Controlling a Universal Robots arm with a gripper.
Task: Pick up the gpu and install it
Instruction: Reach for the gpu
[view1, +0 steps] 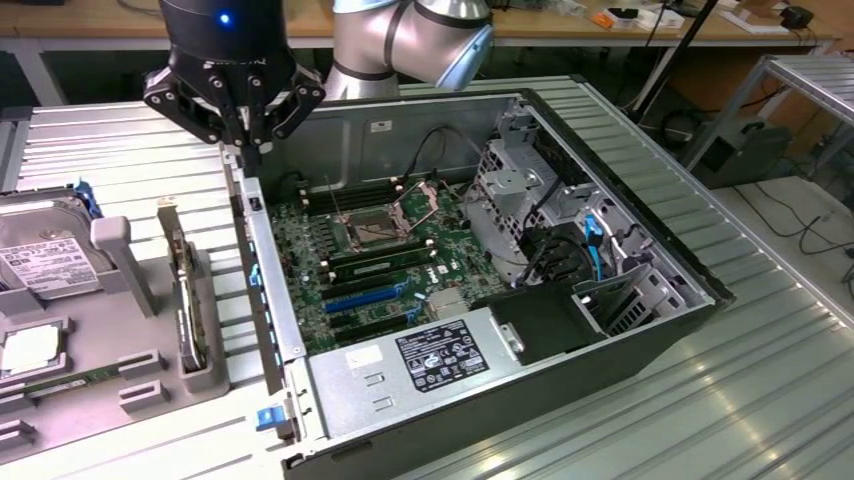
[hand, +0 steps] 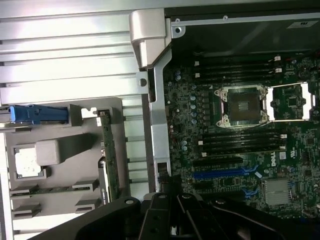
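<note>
Case: a black metal tower computer case (view1: 574, 400) lay open on its side, a green motherboard (view1: 400, 215) inside it.
Gripper: the black robot gripper (view1: 251, 140) hung over the case's wall on the exterior view's left, fingers drawn together.
Gpu: the green-board gpu (view1: 191, 310) with a silver end bracket stood on edge in a grey plastic holder tray (view1: 127, 300) just beside that case wall.
Drive: a silver hard drive (view1: 47, 255) with a white label lay farther from the case.

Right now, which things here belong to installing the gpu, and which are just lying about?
For the job: gpu, upright in the grey holder; open computer case; motherboard; claw, shut, empty.
Lying about: hard drive; memory stick.
</note>
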